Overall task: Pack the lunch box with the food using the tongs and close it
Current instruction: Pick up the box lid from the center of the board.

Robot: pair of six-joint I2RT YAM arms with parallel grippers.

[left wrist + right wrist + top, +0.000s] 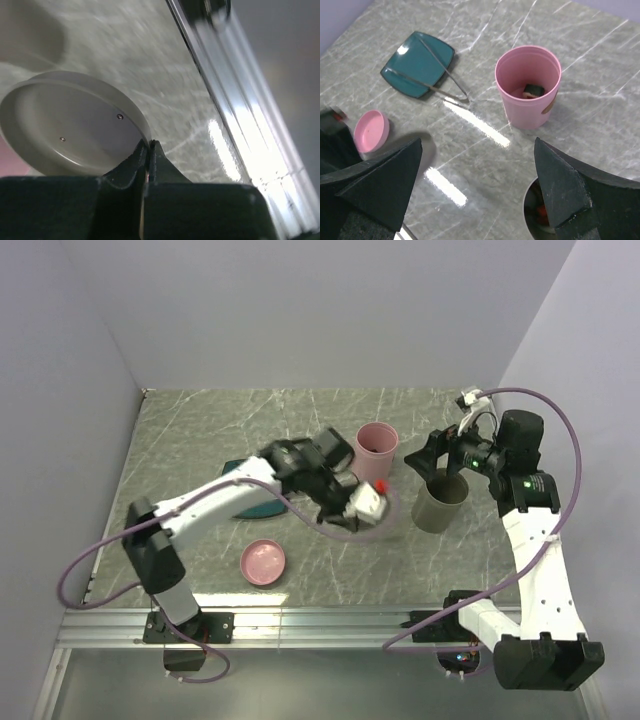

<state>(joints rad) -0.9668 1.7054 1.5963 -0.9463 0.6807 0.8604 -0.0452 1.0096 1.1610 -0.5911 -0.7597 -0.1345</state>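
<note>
My left gripper (150, 145) is shut on the rim of a round grey lid (70, 125), holding it tilted well above the table at the centre (340, 530). The tongs (440, 75) lie across the teal plate (412, 60), with no gripper on them. A pink cup (527, 85) of the lunch box holds a dark piece of food (534, 90). The grey cup (440, 502) has red-orange bits (540, 212) inside. My right gripper (437, 455) hovers open just above and behind the grey cup, with nothing between its fingers (555, 185).
A pink lid (263, 562) lies upside down near the front left. The left arm crosses over the teal plate (245, 502) in the top view. The metal rail (320, 620) runs along the near edge, and walls close in the back and both sides.
</note>
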